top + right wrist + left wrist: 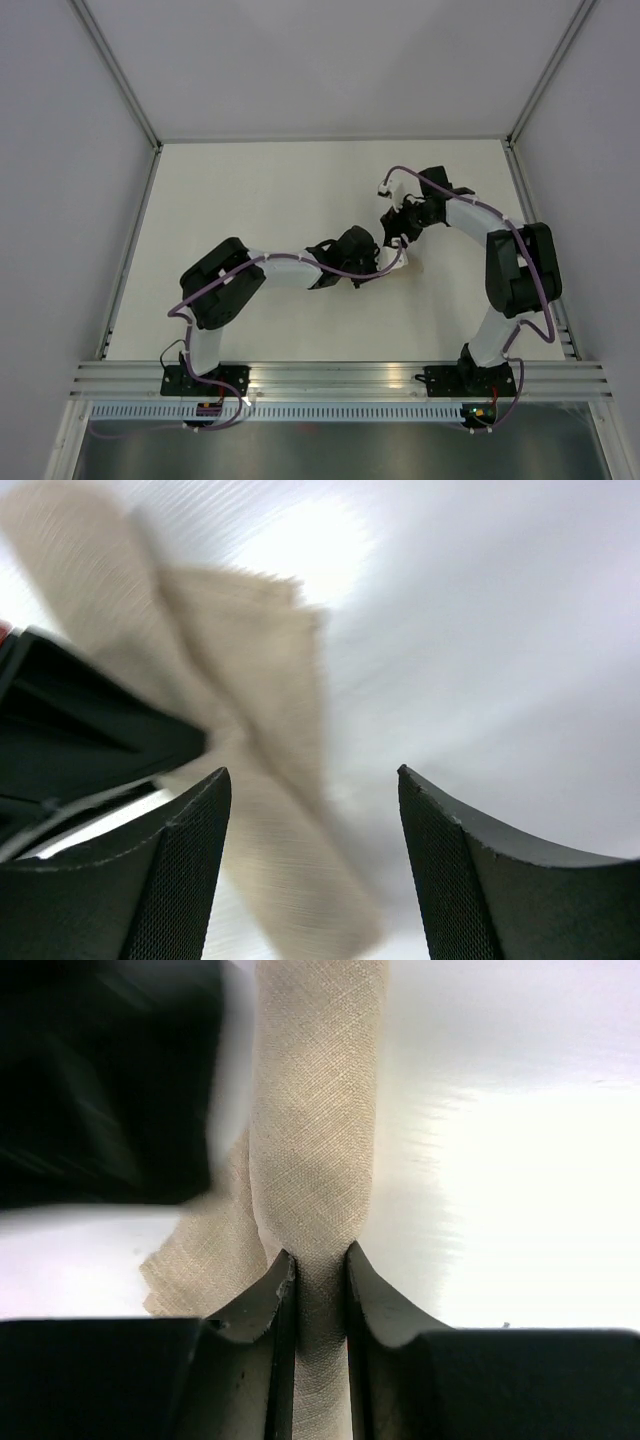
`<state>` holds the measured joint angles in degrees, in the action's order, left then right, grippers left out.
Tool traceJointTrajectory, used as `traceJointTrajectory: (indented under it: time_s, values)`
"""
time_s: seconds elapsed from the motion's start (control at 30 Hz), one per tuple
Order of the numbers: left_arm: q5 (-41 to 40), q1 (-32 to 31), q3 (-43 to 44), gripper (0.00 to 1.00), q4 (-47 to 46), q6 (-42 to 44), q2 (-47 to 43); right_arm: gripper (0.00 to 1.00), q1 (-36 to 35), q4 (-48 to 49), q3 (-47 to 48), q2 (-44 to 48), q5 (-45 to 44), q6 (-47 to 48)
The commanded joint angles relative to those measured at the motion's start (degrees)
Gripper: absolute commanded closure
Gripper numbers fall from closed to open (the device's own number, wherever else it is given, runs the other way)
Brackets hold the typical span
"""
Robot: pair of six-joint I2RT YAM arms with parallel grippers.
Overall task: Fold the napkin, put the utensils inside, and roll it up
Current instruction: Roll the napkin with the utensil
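The left hand (320, 1260) is pinched nearly closed on the plain tan-beige woven cloth napkin (315, 1110), which is bunched into a narrow band between its fingers. The right hand (312, 775) stands wide open and holds nothing; the napkin is a blur beyond its fingers. From above, both hands hide most of the napkin, just right of the middle of the white counter (250, 200).

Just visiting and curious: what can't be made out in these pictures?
- No utensils show in any view; the napkin may wrap them.
- Top view: left gripper and right gripper cover most of the napkin.
- Right wrist view: napkin motion-blurred, folds unreadable.
- Left wrist view: dark shape upper left, too blurred to name.
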<state>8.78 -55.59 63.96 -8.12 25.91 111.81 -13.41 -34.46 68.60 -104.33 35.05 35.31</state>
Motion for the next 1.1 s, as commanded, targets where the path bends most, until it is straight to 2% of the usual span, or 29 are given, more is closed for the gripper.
traceJointTrajectory:
  time_s: [0.0,0.17,0.47,0.6,0.7,0.87,1.07]
  values:
    - [12.8,0.3,-0.4,0.88,10.7,-7.1,1.3,0.27,5.2,15.0,-3.4,7.4,-0.7,-7.5]
    - [17.0,2.2,2.1,0.87,16.1,-7.9,2.4,0.26,7.2,18.5,-9.5,13.7,0.3,-5.9]
    - [28.6,8.6,12.0,0.8,29.3,-10.1,8.0,0.24,7.3,25.4,-28.1,33.4,2.7,3.7]
    - [32.1,10.5,15.9,0.77,33.3,-10.5,11.3,0.24,4.4,24.3,-34.3,39.1,1.4,9.5]
    - [33.6,11.0,19.1,0.75,35.9,-10.5,13.8,0.24,-2.8,27.4,-39.0,42.1,-3.7,11.0]
    - [35.4,11.6,21.8,0.74,37.8,-10.9,17.8,0.24,-10.6,33.9,-44.2,42.4,-13.6,11.6]
    - [36.7,12.1,23.9,0.72,39.0,-11.4,20.3,0.23,-13.7,38.4,-45.1,37.6,-15.8,13.6]
